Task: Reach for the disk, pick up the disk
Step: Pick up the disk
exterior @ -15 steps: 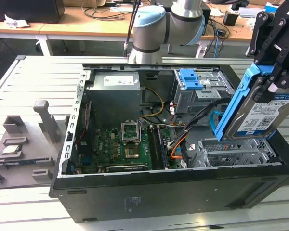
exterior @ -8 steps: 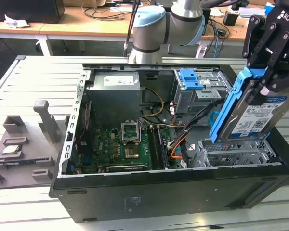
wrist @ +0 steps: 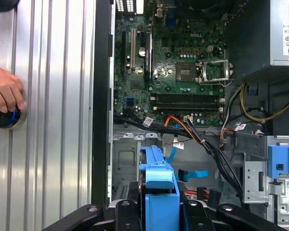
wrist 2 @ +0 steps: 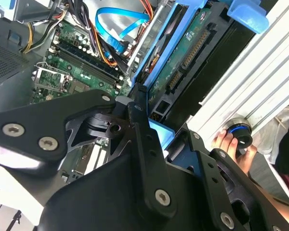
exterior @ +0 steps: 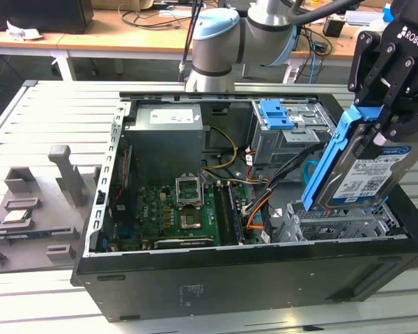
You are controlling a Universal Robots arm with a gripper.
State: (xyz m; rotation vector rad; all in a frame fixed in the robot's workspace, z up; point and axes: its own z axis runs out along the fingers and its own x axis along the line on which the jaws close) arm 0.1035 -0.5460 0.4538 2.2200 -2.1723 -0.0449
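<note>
Metal and blue plastic meet at the exterior view's right, where the black gripper [exterior: 383, 129] is clamped on the disk [exterior: 362, 177], its angular fingers pinching the upper end of the blue side rail. The disk is a flat silver slab with a white-and-blue label and barcodes; it hangs tilted, nearly on edge, lifted above the perforated grey drive bay [exterior: 338, 223] at the near corner of the open computer case [exterior: 251, 278]. In the second wrist view its underside shows as a green circuit board [wrist 2: 183, 55] framed by blue rails, with the gripper's matte black linkage [wrist 2: 135, 159] below it. In the first wrist view the blue rail [wrist: 159, 185] runs straight up between the black finger bases.

Inside the case lies a green motherboard [exterior: 177, 212] with a square metal processor socket [exterior: 189, 188], a boxy grey power supply [exterior: 168, 125], bundled black, orange and yellow cables [exterior: 265, 195], and a blue plastic latch [exterior: 275, 115] atop a grey metal cage. The case sits on a ribbed aluminium table [exterior: 56, 111], beside a grey moulded fixture [exterior: 35, 209]. A person's hand [wrist: 5, 91] rests on a round black-and-blue knob [wrist: 2, 115] on the ribbed surface.
</note>
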